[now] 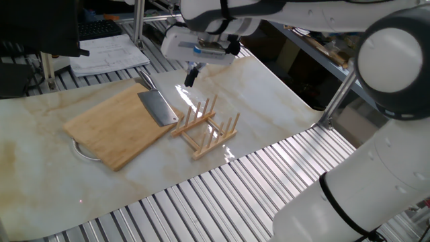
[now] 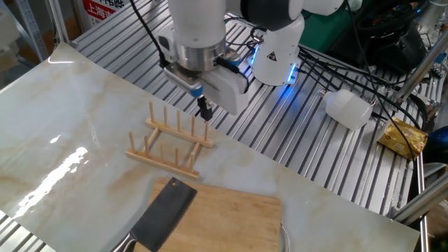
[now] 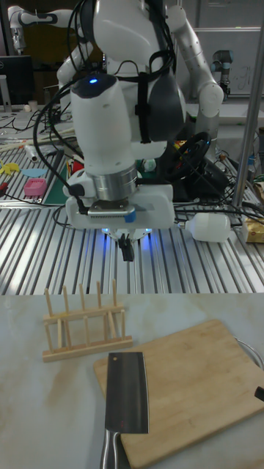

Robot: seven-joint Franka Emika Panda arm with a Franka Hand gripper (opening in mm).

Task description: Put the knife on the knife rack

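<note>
One fixed view: gripper point(image 1: 191, 75) hanging in the air with nothing between its fingers point(image 1: 190, 78), which look pressed together into one dark tip. Below and toward the camera from that tip, the knife rack point(image 1: 205, 128) standing upright on the marble table point(image 1: 269, 101), apart from the fingers. Lower left of the fingertips, the knife point(image 1: 157, 106) lying flat, blade on the corner of the bamboo cutting board point(image 1: 114, 124), near the rack but not visibly touching it. Under the board's near edge, a metal rim point(image 1: 82, 152) peeking out.

The other fixed view: gripper point(image 2: 205, 110) well above the far row of pegs on the knife rack point(image 2: 170, 143), over the right end of that row; clear of the pegs. Fingers narrow, holding nothing. Well below the fingertips in the picture, the knife point(image 2: 164, 216) flat on the cutting board point(image 2: 231, 220), handle running off the bottom edge. Far right of the fingers, a white plastic bottle point(image 2: 348, 108) on its side on the ribbed metal surface point(image 2: 315, 150).

Tall fixed view: gripper point(image 3: 127, 251) pointing down, fingers close together and empty. Below and left of the tip, the knife rack point(image 3: 84, 322); further below, the knife point(image 3: 126, 392) flat on the cutting board point(image 3: 194, 377), blade overhanging the board's left edge. Right of the fingers, the white bottle point(image 3: 209, 228).
</note>
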